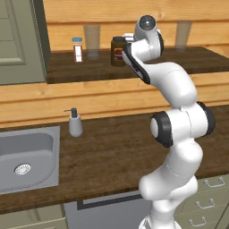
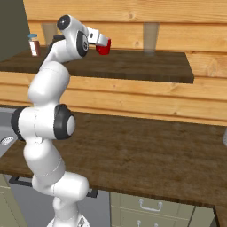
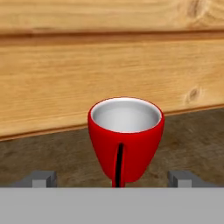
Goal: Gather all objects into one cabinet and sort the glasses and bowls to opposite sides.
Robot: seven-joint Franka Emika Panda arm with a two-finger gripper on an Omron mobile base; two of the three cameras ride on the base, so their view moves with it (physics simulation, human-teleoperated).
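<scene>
Left base view gives us the broad dark wooden counter (image 1: 116,152) first, with the steel sink (image 1: 27,156) set into its left end and a grey soap dispenser (image 1: 75,123) standing just beside the basin. Above it runs the dark wood-backed shelf (image 1: 89,67), and at the far left we see the olive-grey cabinet (image 1: 20,40). Our white arm (image 1: 179,134) rises from the lower right and reaches up to the shelf. On the shelf stand a small white-and-red bottle (image 1: 78,49), a dark jar (image 1: 118,51) partly behind the arm, and two tall pale glasses (image 1: 92,40) against the wall.

From the right base view we find the gripper (image 2: 105,44) level with the shelf, right at the red mug (image 2: 103,48).

From the hand view the red mug (image 3: 126,140) stands upright on the shelf, close to the plank wall, its handle turned toward us. The fingertips (image 3: 43,178) sit spread wide on either side of it, apart from its wall, so the hand is released and grips nothing.
</scene>
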